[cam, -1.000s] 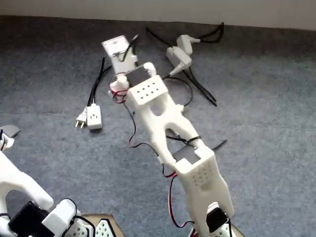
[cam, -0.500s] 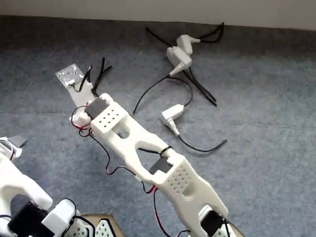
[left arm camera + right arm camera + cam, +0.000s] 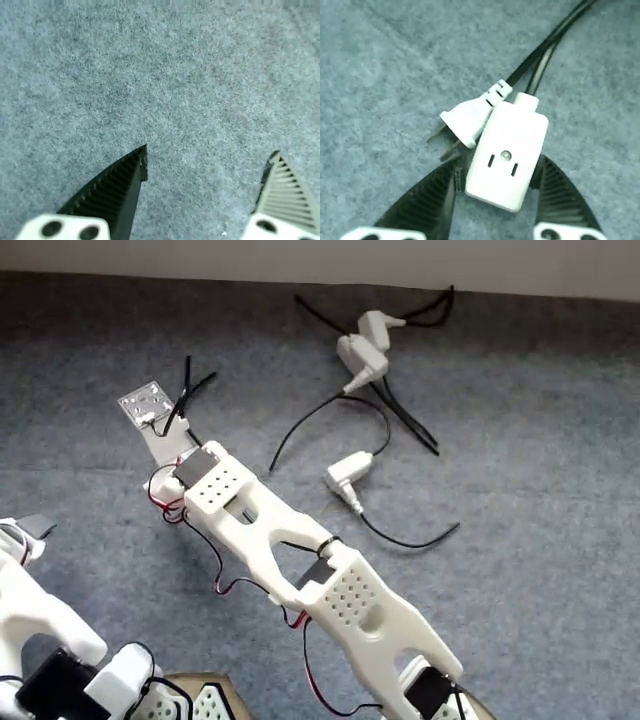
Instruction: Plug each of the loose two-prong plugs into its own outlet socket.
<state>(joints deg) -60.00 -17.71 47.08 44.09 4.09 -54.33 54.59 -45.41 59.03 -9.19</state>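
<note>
Right claw (image 3: 498,169) is closing on the white outlet socket (image 3: 507,150), whose block hides the fingers' inner edges. A two-prong plug (image 3: 467,120) lies unplugged against its side. From above, the right arm (image 3: 300,550) covers both. Left claw (image 3: 209,151) gapes, released, over the grey carpet (image 3: 150,75).

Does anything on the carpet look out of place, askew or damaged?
Nothing looks damaged or spilled. One two-prong plug lies askew against the outlet socket, its prongs pointing away from the slots.
</note>
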